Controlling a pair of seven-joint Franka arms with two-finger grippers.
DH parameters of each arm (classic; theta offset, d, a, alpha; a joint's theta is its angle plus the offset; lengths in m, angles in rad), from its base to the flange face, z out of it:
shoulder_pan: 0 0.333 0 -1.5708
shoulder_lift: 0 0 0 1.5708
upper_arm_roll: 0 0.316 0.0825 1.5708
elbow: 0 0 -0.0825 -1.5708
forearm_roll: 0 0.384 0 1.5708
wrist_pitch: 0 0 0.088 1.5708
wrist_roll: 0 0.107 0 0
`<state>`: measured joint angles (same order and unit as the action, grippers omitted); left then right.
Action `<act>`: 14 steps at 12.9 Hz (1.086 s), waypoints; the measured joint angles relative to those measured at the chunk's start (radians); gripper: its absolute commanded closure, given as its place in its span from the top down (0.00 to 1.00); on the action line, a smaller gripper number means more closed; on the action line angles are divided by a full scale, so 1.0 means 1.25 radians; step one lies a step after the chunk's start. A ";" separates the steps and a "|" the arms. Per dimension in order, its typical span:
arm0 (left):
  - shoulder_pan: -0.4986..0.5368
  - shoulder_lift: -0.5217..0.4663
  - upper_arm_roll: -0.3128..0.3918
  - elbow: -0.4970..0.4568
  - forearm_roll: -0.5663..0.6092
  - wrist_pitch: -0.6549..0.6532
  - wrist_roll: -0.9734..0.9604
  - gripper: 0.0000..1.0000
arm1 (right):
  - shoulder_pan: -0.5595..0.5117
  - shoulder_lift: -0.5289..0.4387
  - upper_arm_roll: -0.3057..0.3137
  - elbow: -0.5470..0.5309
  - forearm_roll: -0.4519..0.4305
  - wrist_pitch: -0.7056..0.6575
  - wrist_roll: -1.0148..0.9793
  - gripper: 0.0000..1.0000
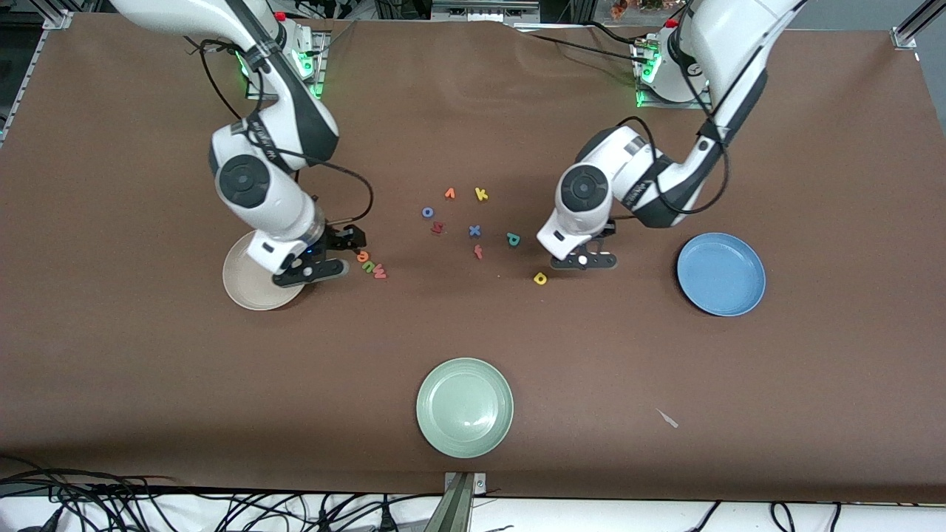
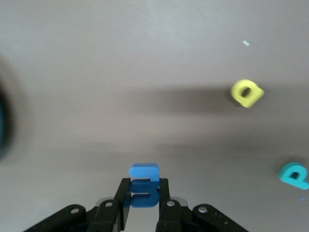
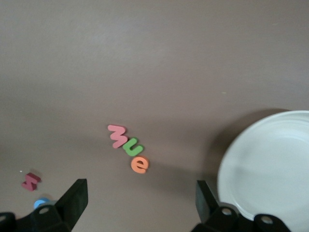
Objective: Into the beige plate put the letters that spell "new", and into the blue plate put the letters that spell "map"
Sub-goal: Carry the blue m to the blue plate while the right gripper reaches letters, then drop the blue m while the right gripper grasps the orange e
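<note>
**A:** Foam, by the look of it: light, soft-edged, a bit squashy. Nearest the front camera, a pale green plate, not wanted. Then the yellow a, loose on the counter.

**B:** And the blue m?

**A:** Pinched edge-on in the left claw, low over the counter beside the yellow a. Flat faces between the pads is the right hold, I judge; a hard squeeze may dent it or flick it out. Blue plate sits toward the left arm's end, empty. Teal p lies a little farther up.

**B:** Right side?

**A:** Right claw spread wide, holding nothing, over the rim of the beige plate. Pinkish-red w, green n, orange e in a touching row just beside it.

**B:** Surface?

**A:** Brown matte sheet, slightly rippled at the top edge. Cables along the counter's near edge.
</note>
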<state>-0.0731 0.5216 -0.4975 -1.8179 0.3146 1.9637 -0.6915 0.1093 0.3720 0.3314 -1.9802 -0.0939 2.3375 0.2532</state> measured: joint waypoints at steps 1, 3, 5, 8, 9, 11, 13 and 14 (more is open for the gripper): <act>0.027 -0.002 0.001 0.031 -0.001 -0.054 0.059 0.00 | 0.000 0.003 0.001 -0.036 -0.006 0.053 0.000 0.99; 0.104 -0.002 0.003 0.075 -0.001 -0.132 0.196 0.00 | -0.002 0.018 0.001 -0.095 -0.043 0.145 0.000 0.99; 0.192 -0.002 0.009 0.088 -0.001 -0.148 0.320 0.00 | -0.002 0.033 0.003 -0.117 -0.089 0.178 0.000 0.99; 0.305 0.021 0.027 0.087 0.054 -0.133 0.478 0.00 | 0.001 0.040 0.008 -0.122 -0.106 0.194 0.000 0.99; 0.338 0.042 0.030 0.087 0.078 -0.099 0.513 0.03 | 0.005 0.045 0.011 -0.129 -0.108 0.212 0.000 0.99; 0.384 0.083 0.031 0.087 0.096 -0.056 0.548 0.65 | 0.018 0.057 0.011 -0.147 -0.108 0.246 0.000 0.99; 0.389 0.101 0.029 0.087 0.096 -0.051 0.555 1.00 | 0.021 0.066 0.011 -0.161 -0.110 0.263 0.000 0.99; 0.387 0.102 0.026 0.088 0.096 -0.051 0.555 1.00 | 0.020 0.069 0.010 -0.168 -0.114 0.275 0.000 0.98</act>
<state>0.4106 0.6489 -0.4647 -1.7082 0.4344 1.9003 0.0024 0.1349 0.4578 0.3442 -2.1904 -0.2360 2.6819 0.2528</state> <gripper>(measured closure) 0.555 0.009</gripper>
